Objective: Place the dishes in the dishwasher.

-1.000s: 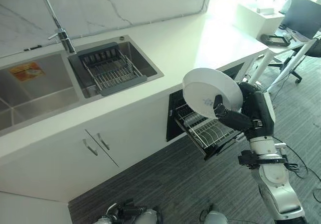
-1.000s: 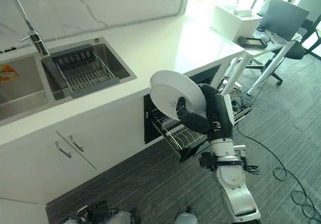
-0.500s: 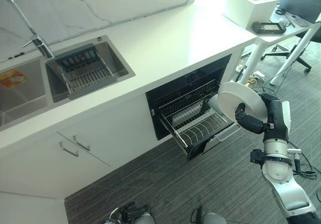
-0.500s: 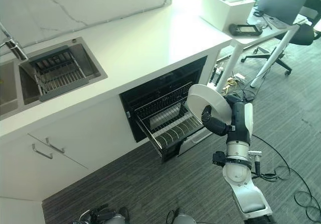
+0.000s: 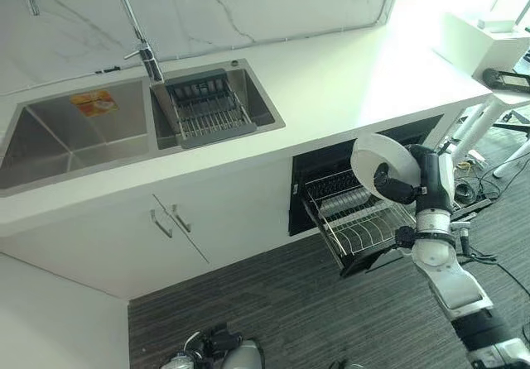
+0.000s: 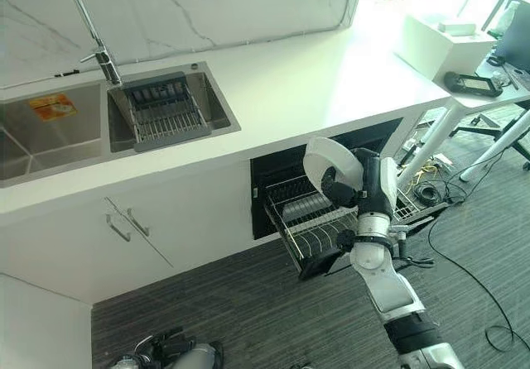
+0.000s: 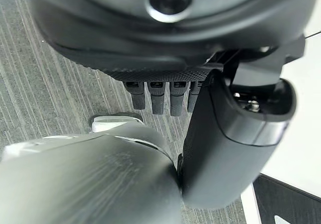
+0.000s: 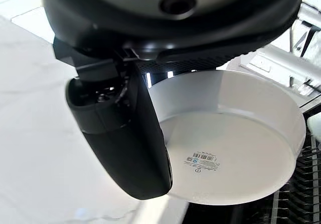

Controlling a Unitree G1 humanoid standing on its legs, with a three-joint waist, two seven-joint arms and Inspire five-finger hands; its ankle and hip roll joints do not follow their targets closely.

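My right hand (image 5: 396, 185) is shut on a white round plate (image 5: 377, 155), its thumb (image 8: 135, 133) across the plate's underside (image 8: 235, 153). The plate is held tilted on edge just below the counter's edge. It hangs above the right part of the dishwasher's pulled-out wire rack (image 5: 364, 228). A pale dish lies at the back of that rack (image 6: 298, 212). The dishwasher opening (image 5: 327, 158) is a dark slot under the counter. My left hand (image 7: 165, 96) hangs over the grey floor with straight fingers and holds nothing.
A double steel sink with a dark drain basket (image 5: 207, 112) and a tall tap (image 5: 141, 46) is set in the white counter (image 5: 356, 79). White cabinet doors (image 5: 170, 220) stand left of the dishwasher. A white desk with a box (image 5: 484, 42) is at the far right.
The whole view has shifted, so the camera moved. My right hand keeps hold of the plate, which now sits closer to the counter edge and over the rack.
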